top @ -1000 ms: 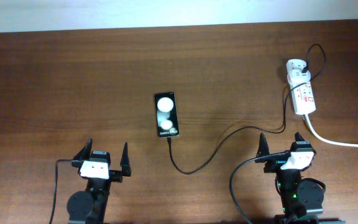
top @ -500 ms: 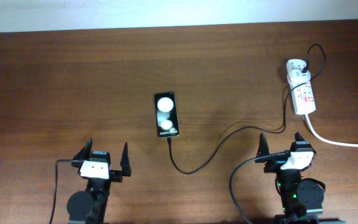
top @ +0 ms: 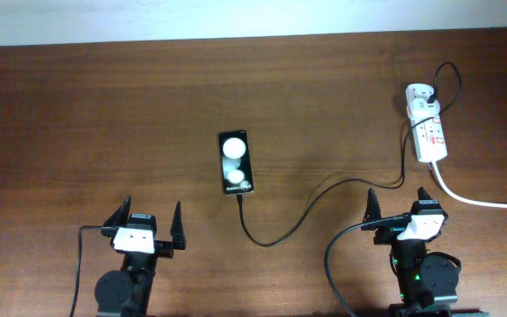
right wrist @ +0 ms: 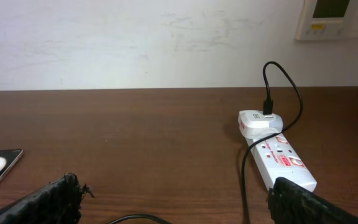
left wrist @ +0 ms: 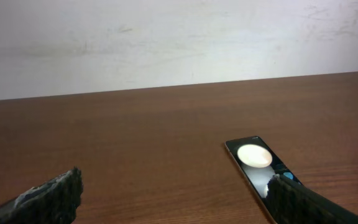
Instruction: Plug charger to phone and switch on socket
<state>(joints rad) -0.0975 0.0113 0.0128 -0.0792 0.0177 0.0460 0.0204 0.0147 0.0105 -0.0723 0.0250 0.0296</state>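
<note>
From overhead: dark wooden bench [top: 77,106], black phone [top: 237,162] lying flat near the centre, screen up. Thin black charger cable [top: 350,180] meeting the phone's near edge, then curving away to the white adapter [top: 419,95] in the white power strip [top: 431,136] at far right. Thick white cord [top: 478,201] trailing off right. At the near edge, left tool [top: 153,211] and right tool [top: 397,198], both spread wide, holding nothing.

From left wrist: phone ahead, right of centre.

From right wrist: power strip ahead at right, adapter at its far end.
</note>
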